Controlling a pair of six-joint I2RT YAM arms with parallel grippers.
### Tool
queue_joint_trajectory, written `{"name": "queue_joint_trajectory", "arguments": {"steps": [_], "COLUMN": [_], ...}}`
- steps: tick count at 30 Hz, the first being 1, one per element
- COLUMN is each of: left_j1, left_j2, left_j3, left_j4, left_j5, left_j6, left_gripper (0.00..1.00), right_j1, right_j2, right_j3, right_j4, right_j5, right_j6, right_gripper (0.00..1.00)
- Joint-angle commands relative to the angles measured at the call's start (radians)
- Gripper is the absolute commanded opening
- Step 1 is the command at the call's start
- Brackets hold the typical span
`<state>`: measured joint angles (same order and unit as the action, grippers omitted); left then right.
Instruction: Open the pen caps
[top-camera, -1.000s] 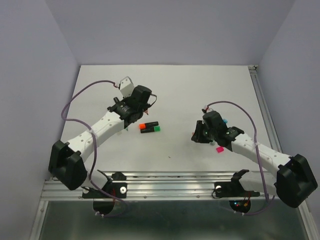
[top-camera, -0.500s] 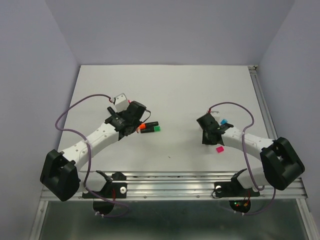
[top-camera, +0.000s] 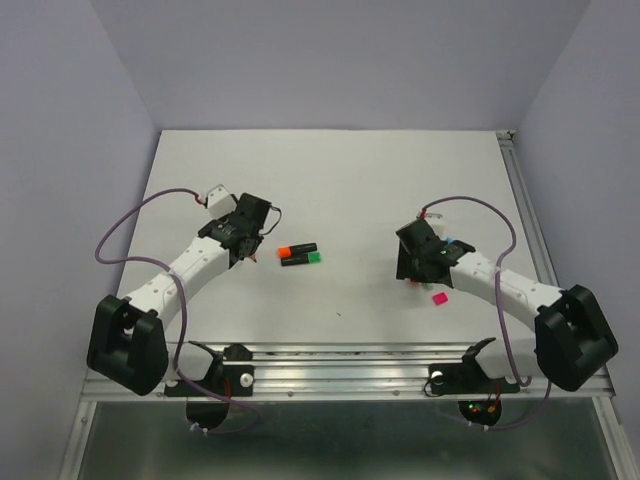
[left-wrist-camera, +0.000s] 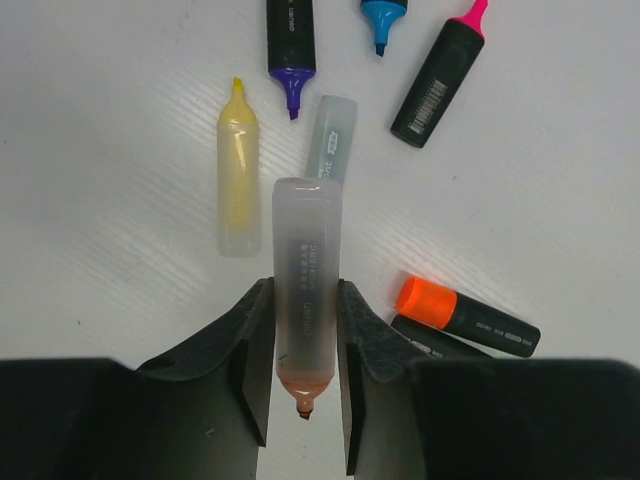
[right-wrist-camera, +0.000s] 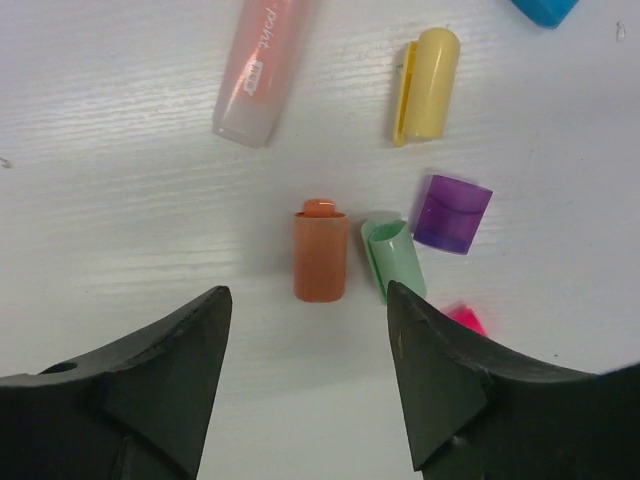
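Top view: the left arm has pulled back leftward and the right tool (top-camera: 408, 268) has parted. Left wrist: the left tool (left-wrist-camera: 304, 298) grips an uncapped peach-tipped pen (left-wrist-camera: 307, 230). Right wrist: jaws wide, empty; the peach cap (right-wrist-camera: 320, 258) lies mid-frame on the desk (right-wrist-camera: 120, 200), beside the green cap (right-wrist-camera: 396, 260).

White table (top-camera: 340, 180) filling the frame, black jaws rising below, yellow pen body (left-wrist-camera: 238, 180) lying upper left, peach-tipped pen body (left-wrist-camera: 305, 270) pointing downward at centre.

right tool (right-wrist-camera: 307, 292) | in path: peach cap (right-wrist-camera: 320, 258), green cap (right-wrist-camera: 394, 258), purple cap (right-wrist-camera: 453, 214) | free: table (right-wrist-camera: 120, 200) to left
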<state>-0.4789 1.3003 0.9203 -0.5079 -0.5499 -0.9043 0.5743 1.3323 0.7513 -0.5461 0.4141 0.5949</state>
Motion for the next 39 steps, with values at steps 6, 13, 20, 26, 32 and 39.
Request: {"name": "queue_joint_trajectory", "arguments": {"steps": [6,13,20,26,32,39], "left_j1": [0.128,0.321,0.460,0.471,0.471,0.471], "left_j2": [0.053,0.089,0.203,0.306,0.362,0.350], "left_j3": [0.035,0.028,0.081,0.126,0.135,0.124], "left_j4": [0.051,0.109,0.121,0.137,0.118,0.135], "left_j5": [0.008,0.062,0.090,0.108,0.088,0.154], "left_j6": [0.079,0.105,0.251,0.301,0.286,0.294], "left_gripper": [0.00,0.00,0.00,0.08,0.28,0.56], "right_j1": [-0.007,-0.007,-0.007,-0.007,-0.007,-0.008], "right_j2": [-0.223,-0.321,-0.329,-0.338,-0.373,-0.409], "right_j3": [0.080,0.069,0.057,0.051,0.056,0.068], "right_j4": [-0.012,-0.023,-0.035,-0.041,-0.069,-0.090], "right_j5": [-0.127,-0.147,-0.144,-0.124,-0.095,-0.081], "right_j6": [-0.046,-0.060,-0.070,-0.066,-0.055,-0.052], "right_gripper": [1.00,1.00,1.00,1.00,1.00,1.00]}}
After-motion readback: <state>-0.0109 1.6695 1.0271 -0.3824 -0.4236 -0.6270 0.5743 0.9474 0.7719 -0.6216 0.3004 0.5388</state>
